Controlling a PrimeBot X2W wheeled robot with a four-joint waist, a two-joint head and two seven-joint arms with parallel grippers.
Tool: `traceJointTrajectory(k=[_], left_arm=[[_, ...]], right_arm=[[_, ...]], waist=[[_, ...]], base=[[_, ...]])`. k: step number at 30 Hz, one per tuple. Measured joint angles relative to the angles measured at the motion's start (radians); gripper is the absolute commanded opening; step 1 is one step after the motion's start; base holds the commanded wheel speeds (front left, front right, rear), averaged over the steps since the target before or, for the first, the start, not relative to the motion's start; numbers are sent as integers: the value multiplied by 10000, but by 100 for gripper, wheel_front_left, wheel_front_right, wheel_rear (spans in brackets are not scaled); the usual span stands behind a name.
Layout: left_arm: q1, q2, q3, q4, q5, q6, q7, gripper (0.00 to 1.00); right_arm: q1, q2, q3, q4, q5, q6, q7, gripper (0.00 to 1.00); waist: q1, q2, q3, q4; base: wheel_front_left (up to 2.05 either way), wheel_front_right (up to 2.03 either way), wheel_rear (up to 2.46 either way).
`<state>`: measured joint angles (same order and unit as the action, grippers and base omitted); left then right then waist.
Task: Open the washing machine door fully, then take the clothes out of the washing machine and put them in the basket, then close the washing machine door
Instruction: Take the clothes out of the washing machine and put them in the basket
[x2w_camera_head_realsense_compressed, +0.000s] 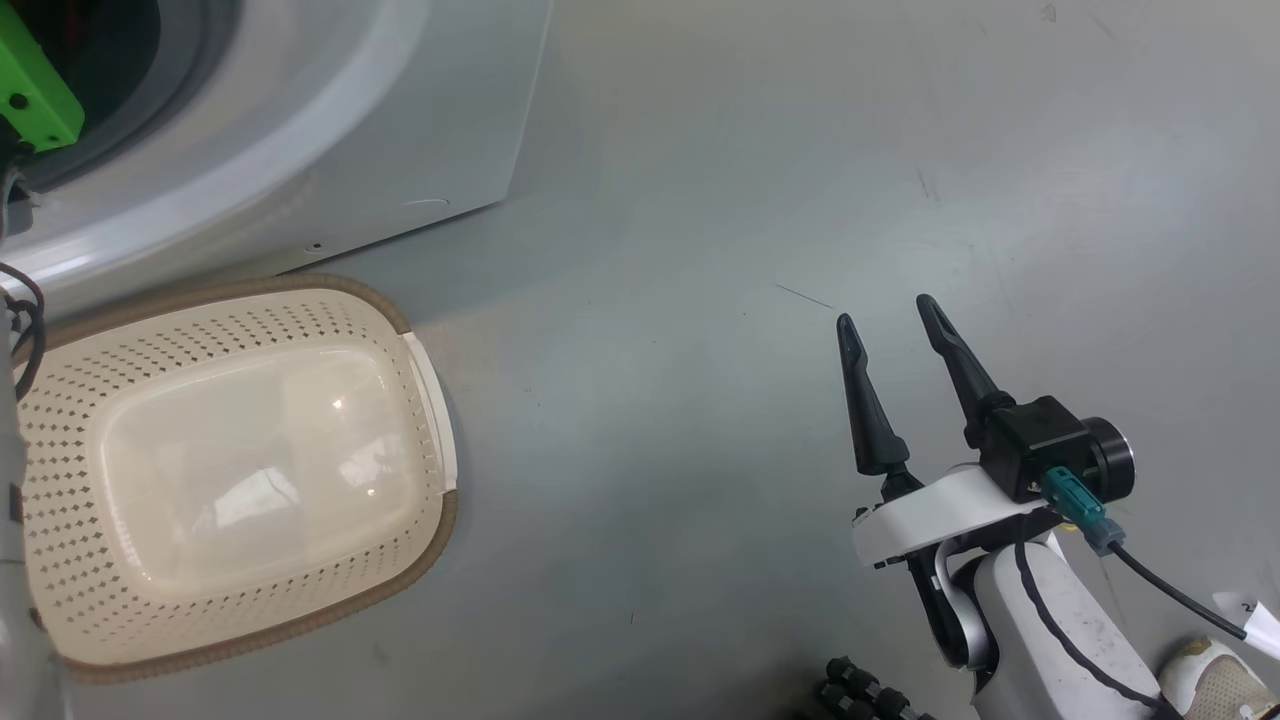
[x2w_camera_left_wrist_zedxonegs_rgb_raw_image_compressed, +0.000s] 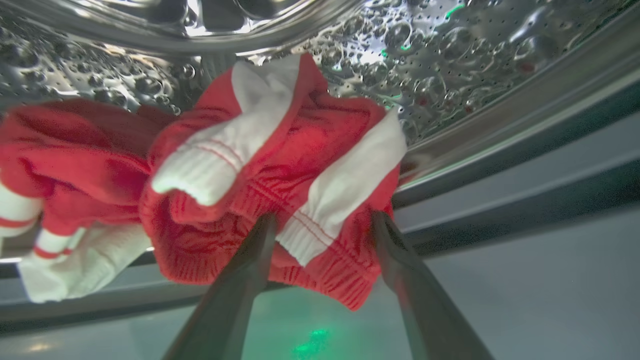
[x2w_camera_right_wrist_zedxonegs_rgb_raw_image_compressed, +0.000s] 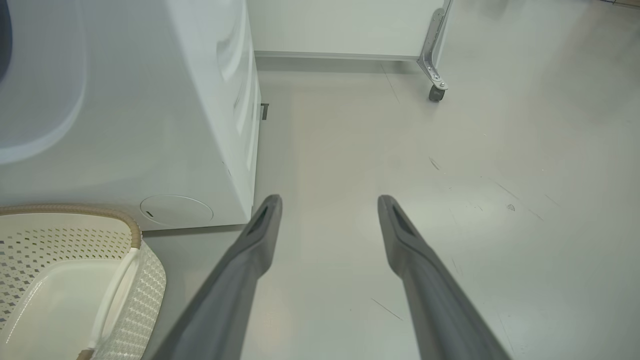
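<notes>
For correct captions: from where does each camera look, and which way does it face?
Head view: on the head, facing down at floor, basket, washing machine; open right gripper shows.
Left wrist view: faces into the drum at the clothes; open left gripper shows.
Right wrist view: faces along the floor; own fingers show.
Head and right wrist share the basket.

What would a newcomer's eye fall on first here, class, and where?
The crumpled red garments with white ribbed bands lie in the shiny perforated steel drum, right at the tips of the open left claw. An empty cream perforated plastic basket with a brown rim sits on the grey floor before the white washing machine, while the open right claw hovers over that floor.
</notes>
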<state>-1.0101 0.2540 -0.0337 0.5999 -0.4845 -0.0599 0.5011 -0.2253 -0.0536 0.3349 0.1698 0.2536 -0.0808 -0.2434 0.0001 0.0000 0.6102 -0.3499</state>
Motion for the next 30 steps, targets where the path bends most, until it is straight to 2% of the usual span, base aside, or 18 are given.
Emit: traceJointTrajectory(k=[6,7,8,9,10,11,21,30], left_arm=[[-247,-2,8,430,-88,105,173,100],[-265,0,13,476,-88,111,169,68],[-265,0,13,476,-88,111,169,68],[-291,-2,17,548,-90,111,173,36],[-330,-8,19,642,-100,111,188,22],[-359,-10,19,698,-111,111,182,0],[-417,-35,-13,988,-165,19,-280,0],[-414,-297,-163,920,-153,-174,-1434,0]], right_arm=[[-150,17,25,96,2,-6,-2,100],[-196,27,33,98,2,-6,-4,100],[-196,27,33,98,2,-6,-4,100],[-225,36,36,104,2,-6,-13,100],[-238,42,42,119,4,-6,-13,100],[-248,42,46,144,6,-6,-13,100],[-385,44,35,280,15,-10,-61,100],[-438,46,-240,284,13,-94,-84,100]], waist=[[0,0,134,4],[0,0,145,7],[0,0,145,7],[0,0,155,11],[0,0,164,17],[0,0,172,24],[0,0,180,125],[0,0,114,495]], base=[[0,0,0],[0,0,0],[0,0,0],[0,0,0],[0,0,0],[0,0,0],[0,0,0],[0,0,0]])
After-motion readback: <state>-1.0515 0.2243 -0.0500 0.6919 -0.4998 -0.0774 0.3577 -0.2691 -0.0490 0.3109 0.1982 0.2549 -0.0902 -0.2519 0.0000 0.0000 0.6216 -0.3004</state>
